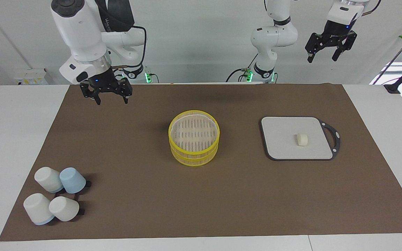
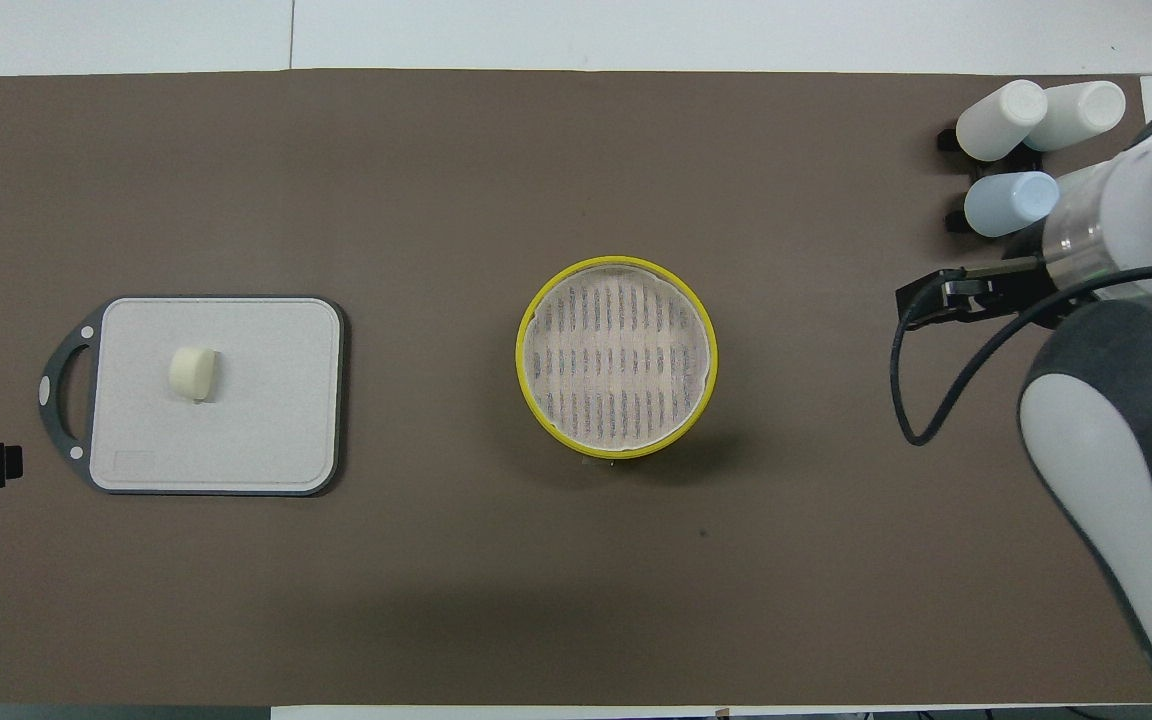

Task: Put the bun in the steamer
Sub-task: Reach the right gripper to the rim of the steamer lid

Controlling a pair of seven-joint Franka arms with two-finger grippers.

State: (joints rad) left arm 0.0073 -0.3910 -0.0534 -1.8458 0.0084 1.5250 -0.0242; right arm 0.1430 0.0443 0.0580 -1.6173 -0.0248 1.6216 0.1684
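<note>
Approach step: the bun (image 1: 302, 139) lies on the grey board (image 1: 281, 139), the steamer (image 1: 194, 142) seemingly empty mid-mat; both the right gripper (image 1: 106, 96) and the left gripper (image 1: 328, 52) hang open, the right one moving toward the steamer.

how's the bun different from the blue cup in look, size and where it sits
The bun is cream-white; the blue cup is pale blue. The bun is far smaller than the blue cup. The bun lies alone on the grey board toward the left arm's end; the blue cup stands among three white cups toward the right arm's end, farther from the robots. Neither is touched by a gripper.
</note>
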